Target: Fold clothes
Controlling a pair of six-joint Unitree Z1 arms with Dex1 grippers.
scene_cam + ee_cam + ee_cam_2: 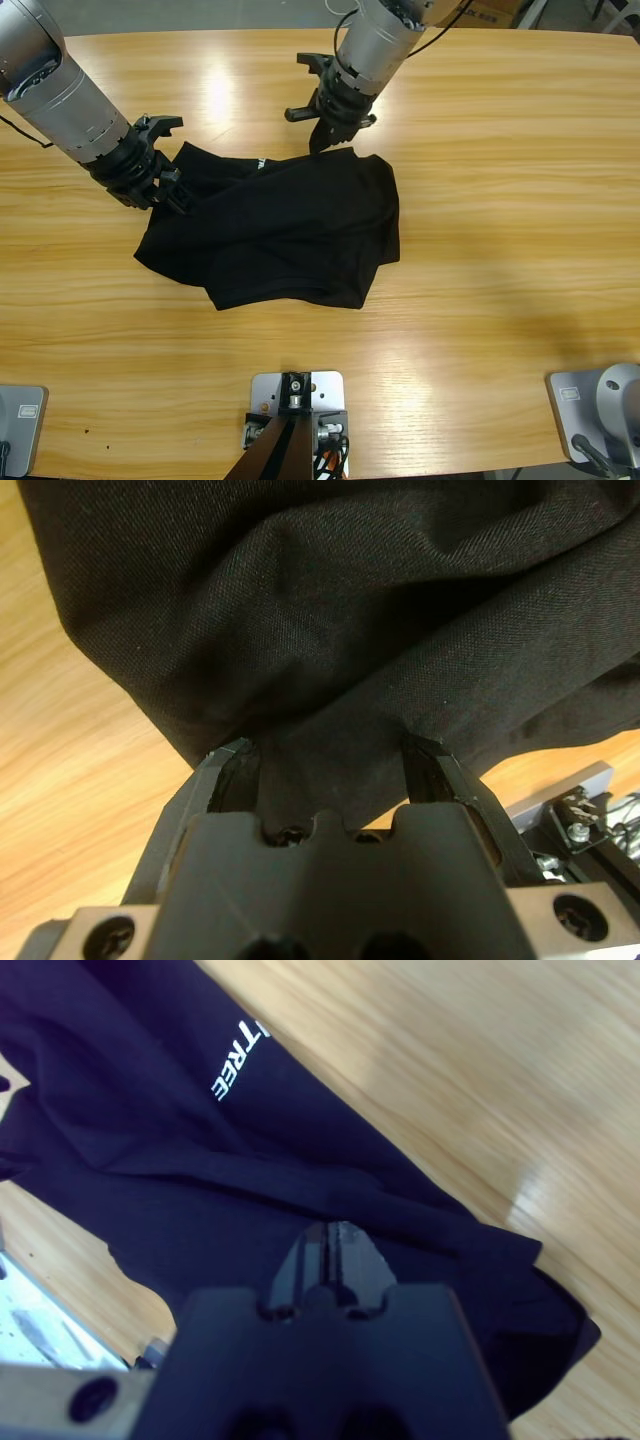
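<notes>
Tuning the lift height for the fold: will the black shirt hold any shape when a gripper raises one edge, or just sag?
Probably sags: the shirt lies crumpled in soft folds on the table. Likely light, as the fabric looks thin and matte. It drapes loosely around the left gripper, so expect it to trail and drag rather than lift flat.

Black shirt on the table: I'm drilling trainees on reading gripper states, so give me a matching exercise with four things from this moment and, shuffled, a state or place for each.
Things:
1. left gripper
2. right gripper
3. white label
4. shirt

States or places:
A. lies rumpled on the wooden table
B. jaws closed together
C. printed on the fabric near the shirt's far edge in the high view
D. jaws apart, black fabric between them

Pairs: 1-D; 2-B; 3-C; 4-A
</notes>
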